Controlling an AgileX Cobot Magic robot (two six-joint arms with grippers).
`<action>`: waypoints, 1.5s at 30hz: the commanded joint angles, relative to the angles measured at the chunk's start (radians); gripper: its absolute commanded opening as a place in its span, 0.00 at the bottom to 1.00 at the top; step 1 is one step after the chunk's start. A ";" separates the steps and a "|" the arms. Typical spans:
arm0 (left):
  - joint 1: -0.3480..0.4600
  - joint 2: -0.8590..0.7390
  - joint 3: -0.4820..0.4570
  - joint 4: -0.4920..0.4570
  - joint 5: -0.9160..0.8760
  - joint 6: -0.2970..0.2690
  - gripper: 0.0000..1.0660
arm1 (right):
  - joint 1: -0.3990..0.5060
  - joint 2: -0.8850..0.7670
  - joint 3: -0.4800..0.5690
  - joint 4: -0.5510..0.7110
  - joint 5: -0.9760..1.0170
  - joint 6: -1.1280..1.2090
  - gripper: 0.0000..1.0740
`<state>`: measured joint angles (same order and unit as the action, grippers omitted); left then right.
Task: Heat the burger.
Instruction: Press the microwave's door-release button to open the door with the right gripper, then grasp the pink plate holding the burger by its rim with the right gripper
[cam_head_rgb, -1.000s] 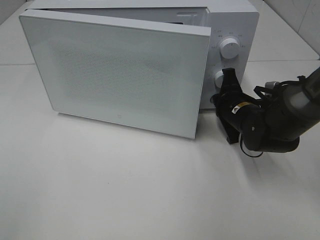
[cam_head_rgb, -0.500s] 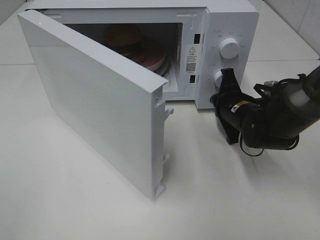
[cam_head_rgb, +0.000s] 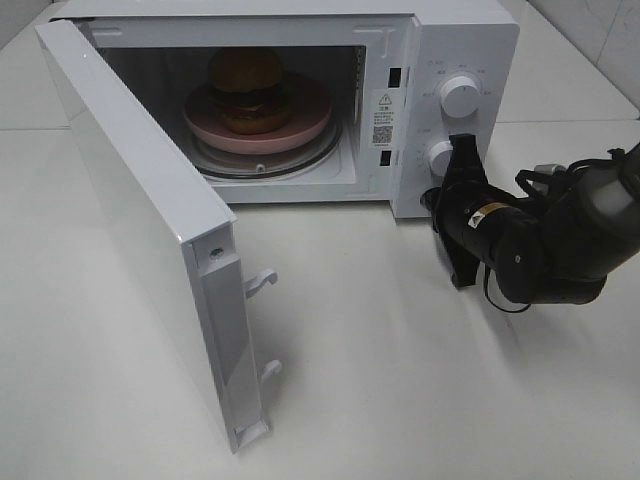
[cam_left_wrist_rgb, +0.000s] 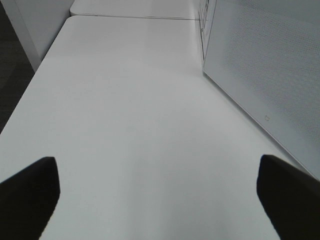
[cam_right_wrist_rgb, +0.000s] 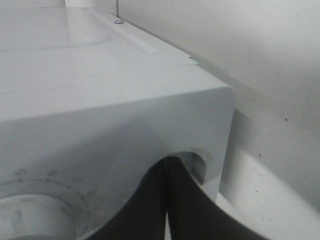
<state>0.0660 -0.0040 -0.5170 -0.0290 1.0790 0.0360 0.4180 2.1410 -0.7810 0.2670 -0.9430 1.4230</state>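
The burger (cam_head_rgb: 246, 88) with its golden-brown bun sits on a pink plate (cam_head_rgb: 310, 122) on the glass turntable inside the white microwave (cam_head_rgb: 480, 40). The microwave door (cam_head_rgb: 140, 215) stands wide open, swung out to the front left. My right gripper (cam_head_rgb: 461, 147) is shut with nothing in it, its tips right beside the lower knob (cam_head_rgb: 439, 156) of the control panel. In the right wrist view the shut right gripper (cam_right_wrist_rgb: 166, 200) lies against the panel next to a dial (cam_right_wrist_rgb: 25, 215). Over bare table, my left gripper (cam_left_wrist_rgb: 160, 200) is open and empty, out of the high view.
An upper knob (cam_head_rgb: 459, 95) sits above the lower one. The open door's latch hooks (cam_head_rgb: 262, 283) stick out over the table in front. In the left wrist view the door's outer face (cam_left_wrist_rgb: 265, 75) stands to one side of the white tabletop (cam_left_wrist_rgb: 125, 100).
The microwave door has swung from nearly shut to wide open, uncovering the burger on its plate. My right gripper has stayed by the lower knob, still shut.
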 joint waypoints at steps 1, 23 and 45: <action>0.002 -0.013 0.002 -0.003 -0.009 0.000 0.94 | -0.006 -0.040 0.015 0.003 -0.046 0.008 0.00; 0.002 -0.013 0.002 -0.003 -0.009 0.000 0.94 | -0.006 -0.293 0.133 -0.205 0.300 -0.071 0.00; 0.002 -0.013 0.002 -0.003 -0.009 0.000 0.94 | -0.006 -0.662 0.133 -0.254 0.836 -0.676 0.01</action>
<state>0.0660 -0.0040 -0.5170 -0.0290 1.0790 0.0360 0.4160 1.4910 -0.6490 0.0220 -0.1240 0.7780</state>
